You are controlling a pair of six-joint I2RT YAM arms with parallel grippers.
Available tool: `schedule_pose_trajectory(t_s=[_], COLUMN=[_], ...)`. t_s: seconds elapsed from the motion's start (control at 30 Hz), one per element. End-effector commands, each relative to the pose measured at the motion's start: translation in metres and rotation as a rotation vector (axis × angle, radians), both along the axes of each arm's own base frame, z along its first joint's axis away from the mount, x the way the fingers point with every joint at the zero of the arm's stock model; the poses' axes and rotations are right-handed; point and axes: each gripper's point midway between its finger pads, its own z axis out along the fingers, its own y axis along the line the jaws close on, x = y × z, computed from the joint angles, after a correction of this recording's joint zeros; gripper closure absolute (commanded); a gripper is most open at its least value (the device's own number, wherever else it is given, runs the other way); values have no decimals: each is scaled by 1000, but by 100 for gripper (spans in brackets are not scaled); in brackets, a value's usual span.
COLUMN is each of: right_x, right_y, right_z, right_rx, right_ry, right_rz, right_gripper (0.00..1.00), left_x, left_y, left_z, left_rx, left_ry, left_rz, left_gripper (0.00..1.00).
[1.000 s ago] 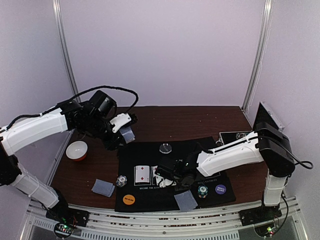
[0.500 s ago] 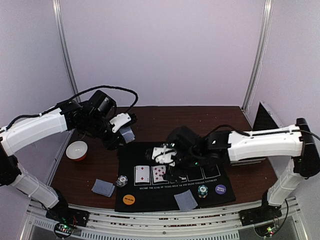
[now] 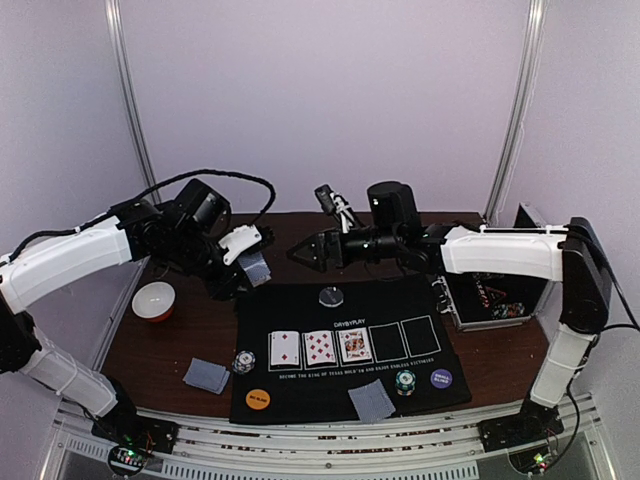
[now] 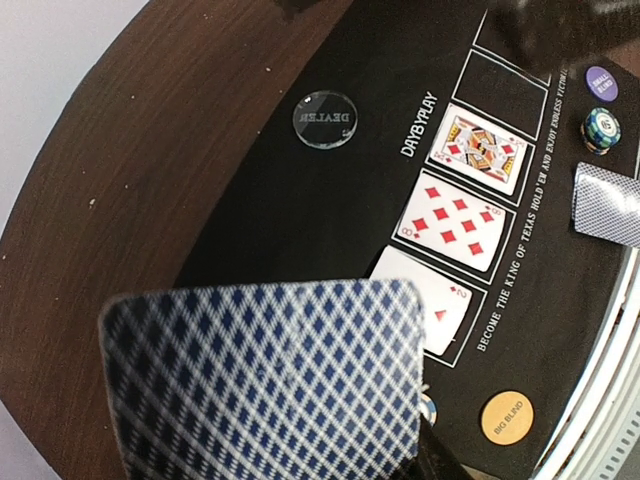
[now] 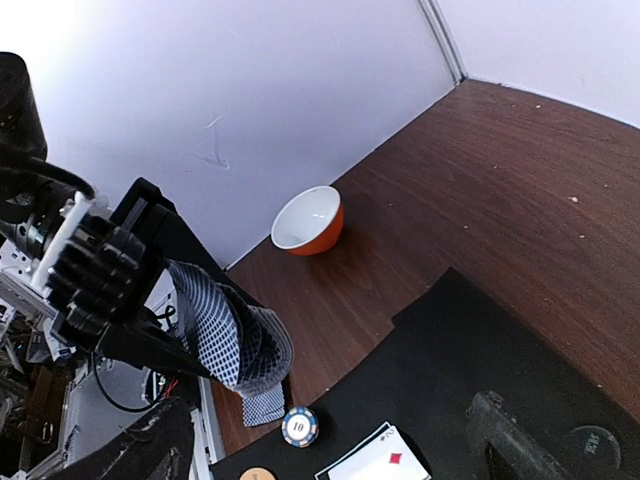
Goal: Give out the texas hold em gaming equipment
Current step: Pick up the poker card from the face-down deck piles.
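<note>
Cards (image 4: 270,380) hanging in left gripper (image 3: 244,270), above table (image 3: 180,340) near mat's (image 3: 285,312) far-left corner.
Backs facing up, free edge pointing toward mat; long axis unclear, near end cropped. Three face-up cards (image 3: 319,347) lying side by side in left outlines, long axes running near-far. Dealer disc (image 3: 331,296) lying behind them; chip stacks (image 3: 405,381), orange disc (image 3: 258,398), purple disc (image 3: 440,379) and face-down card (image 3: 372,400) sitting nearer; another face-down card (image 3: 207,375) lying left of mat. Bowl (image 3: 154,300) and case (image 3: 490,295) flanking. Right gripper (image 3: 303,252) hovering over mat's far edge, fingers (image 5: 150,440) spread wide, gripping nothing. Left jaws clamping the cards.
</note>
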Motion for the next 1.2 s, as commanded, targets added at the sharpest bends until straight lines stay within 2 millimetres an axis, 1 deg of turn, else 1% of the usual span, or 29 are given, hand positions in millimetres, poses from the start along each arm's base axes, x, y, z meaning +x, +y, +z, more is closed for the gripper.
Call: schedule_pose_trajectory(t_s=[0.0,0.1,0.23,0.33,0.43,0.5,0.57,0.67,0.8,1.07,1.13,1.17], right_x=[-9,-8,-5,-10,-11,-7,-3,1,-1,-8,-9,-9], right_y=[31,50,68,80,86,84,79,70,60,57,56,55], right_z=[27,20,-1,-8,-12,-12,-13,-11,-12,-7,-6,-4], right_rx=[81,79,40,20,-1,-10,-19,-27,-46,-67,-73,-77], right_ry=[10,22,45,40,18,15,11,10,9,5,-2,-5], right_rz=[94,127,142,178,177,155,129,101,95,127,130,128], right_gripper=[3,3,5,6,8,12,18,32,49,79,89,93], left_x=[1,1,2,2,2,1,1,1,1,2,3,3], left_y=[-5,-6,-6,-6,-6,-6,-5,-4,-4,-3,-3,-2], left_z=[19,19,19,19,18,18,18,18,17,16,15,15], left_rx=[-62,-60,-60,-58,-58,-57,-59,-57,-55,-49,-45,-43], left_ry=[-44,-43,-45,-45,-44,-44,-45,-48,-49,-49,-51,-52], left_rz=[-24,-28,-28,-28,-28,-29,-29,-29,-27,-22,-17,-15], left_gripper=[60,60,60,60,60,60,60,60,60,60,60,60])
